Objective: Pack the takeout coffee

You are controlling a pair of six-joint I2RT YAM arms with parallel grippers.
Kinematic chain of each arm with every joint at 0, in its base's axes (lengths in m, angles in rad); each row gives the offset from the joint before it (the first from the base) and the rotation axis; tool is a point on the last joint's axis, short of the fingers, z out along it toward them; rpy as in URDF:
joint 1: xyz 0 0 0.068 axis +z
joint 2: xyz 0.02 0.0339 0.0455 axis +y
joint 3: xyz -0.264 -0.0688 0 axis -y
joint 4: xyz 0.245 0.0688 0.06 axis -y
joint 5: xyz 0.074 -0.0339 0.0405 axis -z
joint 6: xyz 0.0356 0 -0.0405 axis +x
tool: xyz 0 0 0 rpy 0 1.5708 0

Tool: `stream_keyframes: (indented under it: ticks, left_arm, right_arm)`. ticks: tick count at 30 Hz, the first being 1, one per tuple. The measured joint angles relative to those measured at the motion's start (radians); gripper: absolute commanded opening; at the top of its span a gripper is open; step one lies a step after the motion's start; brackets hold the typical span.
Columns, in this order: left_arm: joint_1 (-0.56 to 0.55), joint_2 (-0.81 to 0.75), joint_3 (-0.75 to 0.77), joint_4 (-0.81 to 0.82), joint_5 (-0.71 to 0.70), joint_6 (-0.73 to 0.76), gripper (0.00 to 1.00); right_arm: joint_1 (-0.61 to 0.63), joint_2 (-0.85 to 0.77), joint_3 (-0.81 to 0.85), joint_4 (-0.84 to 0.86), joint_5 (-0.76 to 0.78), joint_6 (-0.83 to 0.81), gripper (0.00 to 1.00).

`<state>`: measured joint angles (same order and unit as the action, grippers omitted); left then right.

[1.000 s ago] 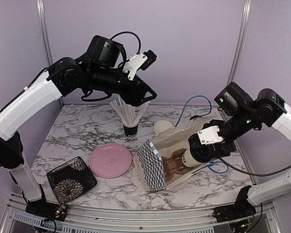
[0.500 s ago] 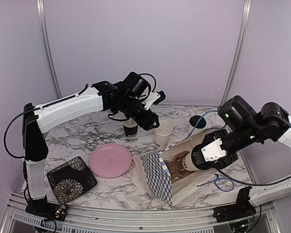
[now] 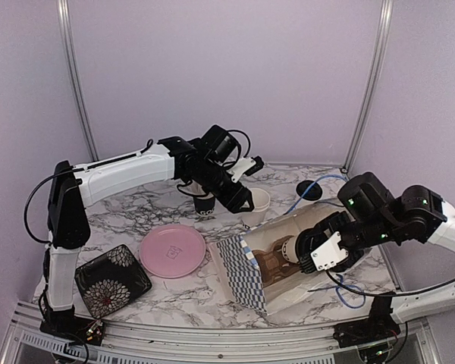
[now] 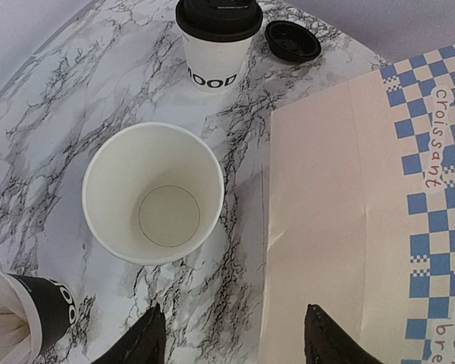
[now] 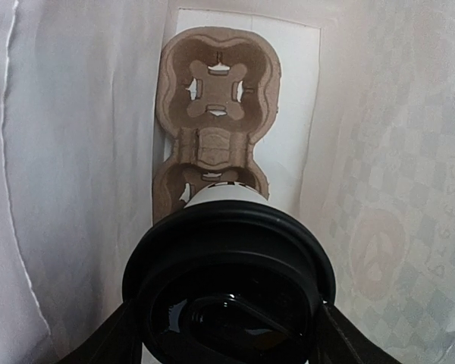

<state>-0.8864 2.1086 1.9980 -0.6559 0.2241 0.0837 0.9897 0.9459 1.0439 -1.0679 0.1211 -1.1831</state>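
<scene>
Three white cups [image 4: 152, 193], one loose lid [image 4: 292, 39], one black cup [image 4: 38, 311], one plate [image 3: 172, 250], one dish [image 3: 111, 280], one bag [image 3: 239, 269], one carrier [image 5: 216, 114]

lidded cup [image 4: 214, 61] and lidless cup [image 4: 153, 193] stand upright — third cup [image 5: 231, 292] inside bag [image 5: 68, 152].

A lidded cup [image 5: 231, 280] and the cup carrier [image 5: 216, 114] are inside the paper bag [image 3: 243, 273], with the plate [image 3: 172, 250] left of the bag and the lidless cup [image 4: 153, 193] behind it.
</scene>
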Motion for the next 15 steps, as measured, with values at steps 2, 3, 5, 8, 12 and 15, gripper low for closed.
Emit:
stream_keyframes:
  ticks: [2,3,5,8,12,15]
  left_arm:
    - [0.004,0.013,0.001,0.000,0.020,0.003,0.63]
    - [0.008,0.017,0.002,0.000,0.030,0.006,0.63]
    - [0.011,0.022,0.006,-0.001,0.048,0.007,0.63]
    - [0.011,0.025,0.019,0.000,0.081,0.008,0.62]
    - [0.011,0.025,0.022,0.000,0.128,0.010,0.61]
    - [0.011,0.025,0.022,0.001,0.159,0.011,0.61]
  right_arm:
    - [0.000,0.000,-0.012,0.019,0.002,-0.014,0.52]
    - [0.000,0.000,-0.016,0.029,0.002,-0.021,0.52]
    - [0.000,0.000,-0.022,0.048,0.002,-0.028,0.52]
    - [0.000,-0.008,-0.045,0.073,0.002,-0.050,0.52]
    - [0.000,-0.028,-0.079,0.082,0.001,-0.078,0.52]
    - [0.000,-0.056,-0.093,0.082,-0.005,-0.105,0.52]
